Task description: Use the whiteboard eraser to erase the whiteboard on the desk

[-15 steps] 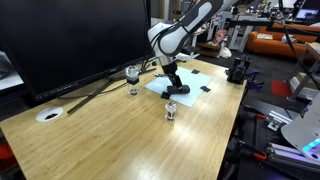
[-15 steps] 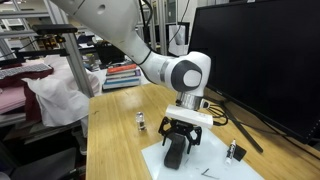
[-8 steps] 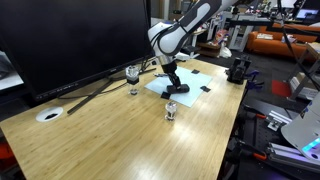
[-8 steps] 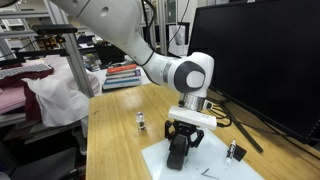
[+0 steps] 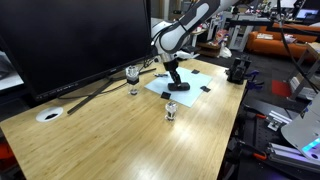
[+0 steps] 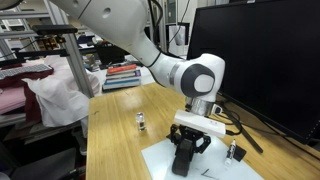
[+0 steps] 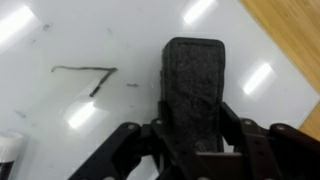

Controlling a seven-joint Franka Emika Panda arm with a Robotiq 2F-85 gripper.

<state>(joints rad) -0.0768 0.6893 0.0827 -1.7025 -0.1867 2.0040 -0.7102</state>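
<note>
The whiteboard eraser [image 7: 194, 80], a dark felt block, stands on the pale whiteboard [image 7: 70, 35] with my gripper [image 7: 195, 125] shut on its two long sides. A thin dark pen mark [image 7: 88, 76] shaped like a seven lies on the board just left of the eraser. In both exterior views the gripper [image 5: 176, 87] [image 6: 186, 158] points down at a slant onto the whiteboard [image 5: 200, 77] [image 6: 228, 170], which lies flat on the wooden desk [image 5: 130, 140]. The eraser [image 6: 184, 165] shows as a dark block between the fingers.
A big black monitor [image 5: 70, 40] stands behind the board, its cable trailing along the desk. A stemmed glass [image 5: 132, 74] and a small clear glass item [image 5: 171, 110] stand near the board. The desk edge shows at the upper right of the wrist view.
The jaws have shut on the eraser; they stood open around it a second ago. The wrist has shifted slightly along the board with it.
</note>
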